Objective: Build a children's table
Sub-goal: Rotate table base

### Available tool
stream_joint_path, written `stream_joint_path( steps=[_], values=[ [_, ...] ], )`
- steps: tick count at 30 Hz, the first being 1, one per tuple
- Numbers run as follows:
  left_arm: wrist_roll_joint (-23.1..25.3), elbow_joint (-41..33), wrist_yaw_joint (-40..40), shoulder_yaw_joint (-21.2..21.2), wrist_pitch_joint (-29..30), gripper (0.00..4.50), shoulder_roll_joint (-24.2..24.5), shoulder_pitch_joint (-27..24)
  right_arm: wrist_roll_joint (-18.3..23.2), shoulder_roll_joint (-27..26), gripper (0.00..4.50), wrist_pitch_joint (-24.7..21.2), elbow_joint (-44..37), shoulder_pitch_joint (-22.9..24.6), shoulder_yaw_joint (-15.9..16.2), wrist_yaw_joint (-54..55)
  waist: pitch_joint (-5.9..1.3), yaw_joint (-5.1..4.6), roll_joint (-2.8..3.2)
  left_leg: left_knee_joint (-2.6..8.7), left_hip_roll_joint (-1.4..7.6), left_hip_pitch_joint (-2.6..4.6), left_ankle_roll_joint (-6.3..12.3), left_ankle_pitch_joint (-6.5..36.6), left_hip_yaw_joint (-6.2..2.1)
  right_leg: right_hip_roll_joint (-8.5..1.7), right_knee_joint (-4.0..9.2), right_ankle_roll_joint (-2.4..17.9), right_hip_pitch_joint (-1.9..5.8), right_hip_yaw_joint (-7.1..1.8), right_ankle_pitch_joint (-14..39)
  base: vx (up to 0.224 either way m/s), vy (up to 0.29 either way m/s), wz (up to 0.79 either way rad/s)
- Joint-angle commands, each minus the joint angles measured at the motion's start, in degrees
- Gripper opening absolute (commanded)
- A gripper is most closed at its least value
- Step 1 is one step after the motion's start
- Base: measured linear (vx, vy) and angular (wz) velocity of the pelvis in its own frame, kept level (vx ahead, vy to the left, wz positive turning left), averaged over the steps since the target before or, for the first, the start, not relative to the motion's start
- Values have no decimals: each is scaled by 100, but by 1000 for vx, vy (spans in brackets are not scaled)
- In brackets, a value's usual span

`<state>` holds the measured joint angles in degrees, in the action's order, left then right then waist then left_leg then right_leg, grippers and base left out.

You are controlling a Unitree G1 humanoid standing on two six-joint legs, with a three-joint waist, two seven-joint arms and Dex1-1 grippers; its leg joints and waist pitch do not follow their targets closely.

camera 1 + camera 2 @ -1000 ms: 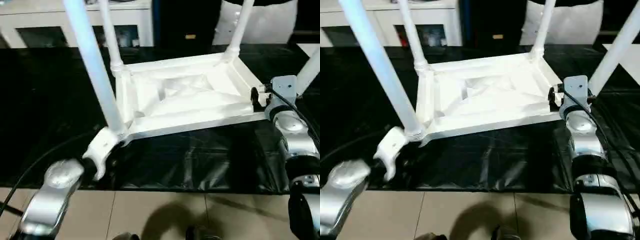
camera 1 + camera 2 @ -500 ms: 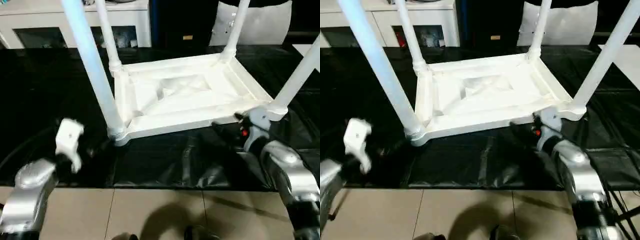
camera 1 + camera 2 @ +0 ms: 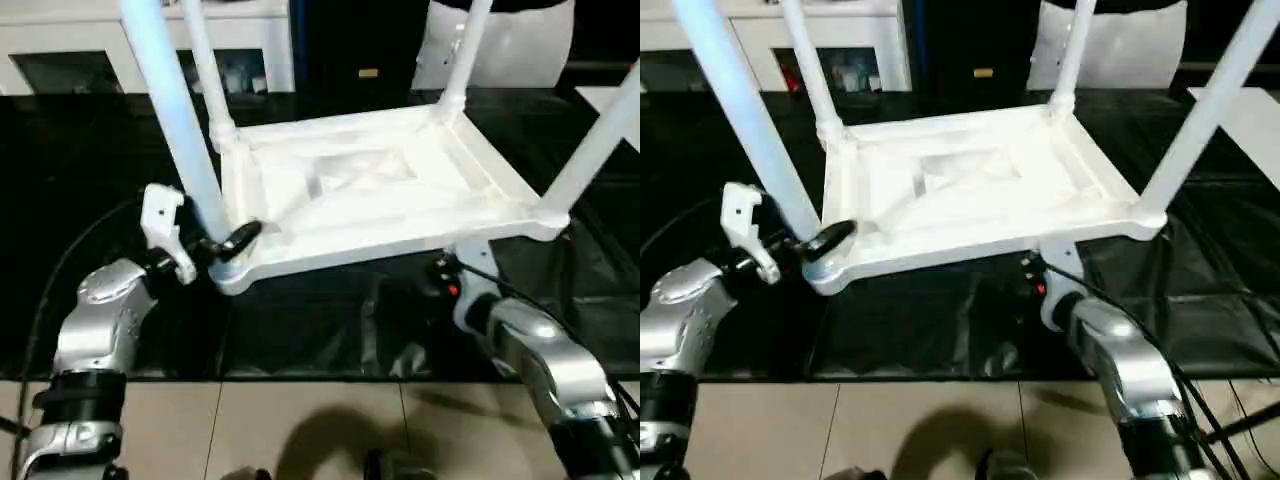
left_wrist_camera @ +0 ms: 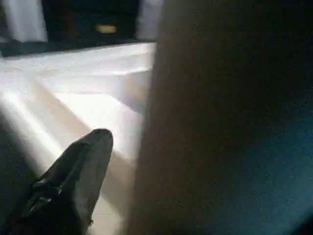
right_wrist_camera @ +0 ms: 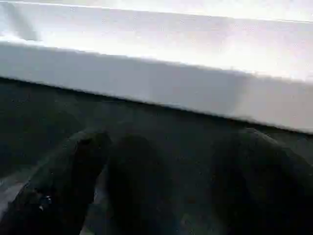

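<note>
Four legs (image 3: 178, 120) are seen standing up from the overturned white table top (image 3: 370, 200) on the black sheet (image 3: 330, 320). The near-left leg is flanked by the left gripper (image 3: 222, 240), fingers spread. The right gripper (image 3: 440, 285) is held under the near edge, fingers apart.

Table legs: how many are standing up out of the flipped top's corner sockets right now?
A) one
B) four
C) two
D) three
B: the table top lies underside up, with a leg at every corner: near left, far left, far right and near right.
</note>
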<state>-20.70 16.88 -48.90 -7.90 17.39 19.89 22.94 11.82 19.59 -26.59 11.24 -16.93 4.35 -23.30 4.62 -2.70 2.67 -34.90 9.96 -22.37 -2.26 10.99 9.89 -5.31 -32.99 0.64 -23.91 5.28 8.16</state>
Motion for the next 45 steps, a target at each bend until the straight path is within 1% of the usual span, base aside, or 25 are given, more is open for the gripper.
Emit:
stream_joint_path(
  steps=[1, 2, 3, 4, 7, 8, 9, 11, 14, 17, 20, 22, 23, 25, 29, 30, 32, 34, 35, 36, 37, 38, 42, 43, 45],
  values=[
    [-382, -302, -526, 180, 304, 442, -27, -59, -130, -60, 450, 94, 188, -133, 1, 158, -454, 63, -87, 420, 255, 69, 470, 927, -57, -297, 306, 1401, 307, -283, 1334, 0, 0, 0],
    [-498, -353, -642, 212, 415, 442, -45, -87, -126, -91, 450, 104, 220, -164, -16, 199, -461, 76, -77, 409, 254, 75, 506, 837, -52, -300, 284, 1441, 315, -286, 1215, 0, 0, 0],
    [-625, -459, -849, 313, 599, 442, -20, -154, -133, -137, 450, 127, 266, -203, -32, 238, -468, 121, -90, 404, 262, 83, 568, 690, -40, -309, 256, 1498, 332, -290, 1081, 0, 0, 0],
    [-663, -498, -945, 368, 664, 442, 2, -182, -143, -154, 450, 138, 283, -218, -34, 248, -457, 154, -86, 410, 261, 92, 604, 689, -29, -292, 277, 1489, 326, -288, 1115, 0, 0, 0],
    [-798, -769, -1307, 629, 949, 442, 135, -354, -194, -209, 450, 203, 399, -296, -27, 267, -444, 179, -98, 429, 274, 93, 541, 808, -36, -306, 271, 1450, 345, -293, 1293, 0, 0, 0],
    [-873, -941, -1437, 736, 1088, 442, 203, -444, -218, -223, 450, 258, 452, -336, -9, 245, -433, 164, -103, 432, 277, 113, 444, 998, -33, -301, 292, 1385, 334, -298, 1535, 0, 0, 0],
    [-1016, -1289, -1617, 886, 1307, 442, 316, -616, -245, -255, 450, 300, 501, -387, 6, 233, -422, 164, -90, 440, 269, 105, 414, 1041, -36, -303, 307, 1356, 341, -295, 1646, 0, 0, 0],
    [-1212, -1705, -1729, 1032, 1584, 442, 399, -791, -272, -283, 450, 384, 517, -429, 51, 168, -418, 126, -97, 454, 278, 97, 311, 1132, -42, -293, 298, 1289, 352, -297, 1790, 0, 0, 0],
    [-1351, -2126, -1754, 1185, 1786, 442, 443, -919, -304, -333, 450, 420, 523, -462, 118, 142, -409, 87, -102, 446, 265, 120, 280, 1262, -35, -282, 333, 1232, 332, -301, 1981, 0, 0, 0],
    [-1383, -2454, -1694, 1357, 1877, 442, 364, -971, -357, -440, 450, 479, 569, -525, 261, 50, -399, 32, -144, 453, 264, 92, 261, 1309, -48, -270, 354, 1122, 341, -292, 2178, 0, 0, 0],
    [-1347, -2440, -1629, 1394, 1850, 442, 265, -953, -397, -504, 450, 538, 636, -578, 355, 11, -393, -14, -135, 450, 252, 83, 235, 1396, -55, -270, 369, 1074, 335, -282, 2292, 0, 0, 0],
    [-1189, -2375, -1432, 1472, 1724, 442, 122, -910, -470, -612, 450, 629, 748, -673, 460, -48, -405, -49, -155, 437, 242, 75, 219, 1405, -56, -267, 381, 1037, 342, -279, 2336, 0, 0, 0],
    [-1109, -2329, -1329, 1528, 1674, 442, 51, -885, -520, -698, 450, 681, 830, -745, 516, -81, -414, -50, -131, 434, 246, 95, 221, 1404, -57, -269, 383, 1031, 333, -282, 2341, 0, 0, 0],
    [-936, -2191, -1142, 1626, 1529, 442, -123, -809, -597, -890, 450, 800, 984, -888, 632, -113, -409, -71, -134, 433, 244, 87, 216, 1464, -63, -263, 396, 1018, 332, -270, 2393, 0, 0, 0],
    [-874, -2093, -921, 1693, 1458, 442, -371, -657, -677, -1124, 450, 935, 1215, -1034, 758, -138, -419, -104, -130, 431, 248, 93, 186, 1546, -73, -259, 400, 1000, 329, -263, 2391, 0, 0, 0],
    [-835, -2041, -880, 1755, 1405, 442, -466, -578, -677, -1220, 450, 997, 1374, -1117, 777, -118, -437, -110, -130, 431, 249, 79, 179, 1513, -82, -267, 379, 1022, 352, -265, 2305, 0, 0, 0],
    [-792, -1990, -828, 1794, 1340, 442, -551, -520, -716, -1287, 450, 1050, 1507, -1184, 767, -94, -440, -139, -138, 426, 246, 76, 171, 1592, -87, -269, 392, 1025, 348, -253, 2354, 0, 0, 0],
    [-764, -1951, -824, 1829, 1301, 442, -605, -472, -695, -1353, 450, 1080, 1599, -1230, 719, -110, -456, -121, -126, 417, 255, 92, 200, 1491, -77, -268, 376, 1101, 335, -273, 2106, 0, 0, 0],
    [-704, -1882, -799, 1858, 1214, 442, -677, -416, -695, -1417, 450, 1124, 1708, -1281, 662, -116, -464, -128, -120, 424, 256, 71, 233, 1420, -78, -262, 352, 1157, 358, -269, 1938, 0, 0, 0],
    [-691, -1855, -794, 1870, 1192, 442, -706, -391, -710, -1427, 450, 1145, 1742, -1294, 657, -136, -465, -127, -126, 425, 254, 72, 242, 1412, -77, -257, 350, 1174, 358, -267, 1893, 0, 0, 0],
    [-646, -1795, -772, 1896, 1135, 442, -758, -336, -734, -1443, 450, 1180, 1795, -1311, 653, -157, -477, -112, -106, 415, 259, 84, 255, 1358, -76, -266, 332, 1226, 362, -270, 1768, 0, 0, 0],
    [-583, -1735, -732, 1913, 1056, 442, -803, -294, -752, -1453, 450, 1209, 1832, -1319, 650, -162, -482, -110, -121, 411, 254, 72, 276, 1305, -71, -266, 328, 1266, 375, -268, 1676, 0, 0, 0],
    [-458, -1558, -618, 1954, 854, 442, -983, -166, -778, -1493, 450, 1324, 1969, -1335, 625, -183, -506, -88, -122, 394, 257, 70, 348, 1147, -64, -272, 307, 1331, 394, -269, 1451, 0, 0, 0],
    [-283, -1355, -467, 1943, 578, 442, -1095, -80, -828, -1491, 450, 1381, 2052, -1351, 610, -98, -500, -88, -110, 385, 247, 65, 402, 1120, -58, -264, 325, 1352, 387, -259, 1440, 0, 0, 0],
    [-169, -1202, -326, 1907, 382, 442, -1172, -12, -845, -1482, 450, 1404, 2090, -1356, 581, -34, -501, -80, -119, 384, 251, 74, 399, 1160, -56, -267, 336, 1346, 392, -258, 1489, 0, 0, 0]
  ],
)
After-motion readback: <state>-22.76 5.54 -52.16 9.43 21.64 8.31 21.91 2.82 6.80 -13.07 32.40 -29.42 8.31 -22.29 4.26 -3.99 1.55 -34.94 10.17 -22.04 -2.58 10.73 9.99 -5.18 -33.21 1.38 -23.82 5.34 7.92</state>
